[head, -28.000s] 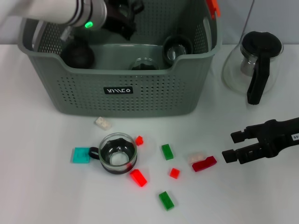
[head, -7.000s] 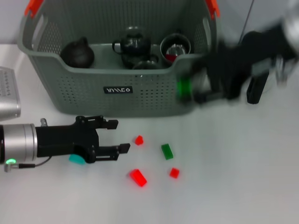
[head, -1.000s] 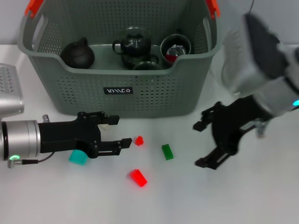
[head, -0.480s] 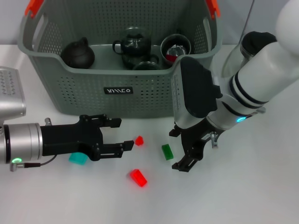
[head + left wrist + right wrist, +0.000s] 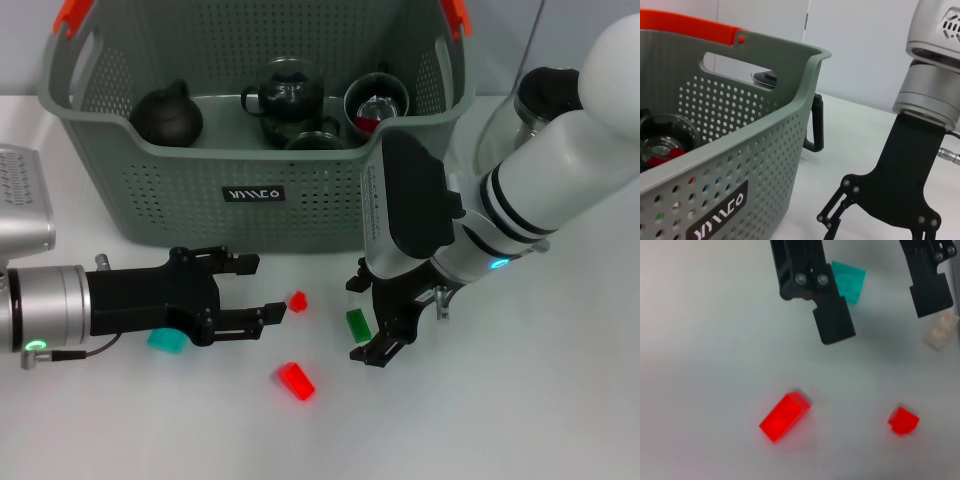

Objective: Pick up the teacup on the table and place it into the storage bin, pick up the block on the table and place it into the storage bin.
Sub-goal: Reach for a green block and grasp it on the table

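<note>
The grey storage bin (image 5: pixel 255 195) stands at the back, and its wall fills the left half of the left wrist view (image 5: pixel 740 165). It holds one dark teapot and glass teacups (image 5: pixel 377 100); no teacup shows on the table. My right gripper (image 5: pixel 365 320) is open, with a green block (image 5: pixel 357 325) lying between its fingers in the head view. To its left, my left gripper (image 5: pixel 255 290) is low over the table and open, holding nothing. A small red block (image 5: pixel 297 300) lies just off its fingertips. The right wrist view shows the left gripper (image 5: pixel 885 322) from above.
A larger red block (image 5: pixel 296 381) (image 5: pixel 785 416) lies nearer the table's front. A teal block (image 5: pixel 165 340) (image 5: pixel 849 281) sits beside the left arm, and a white block (image 5: pixel 941 334) lies by its far finger. A glass carafe (image 5: pixel 545 95) stands right of the bin, behind my right arm.
My right arm has swung in from the right and lowered, bringing its open gripper over the green block. The left gripper has moved across, lowered and opened.
</note>
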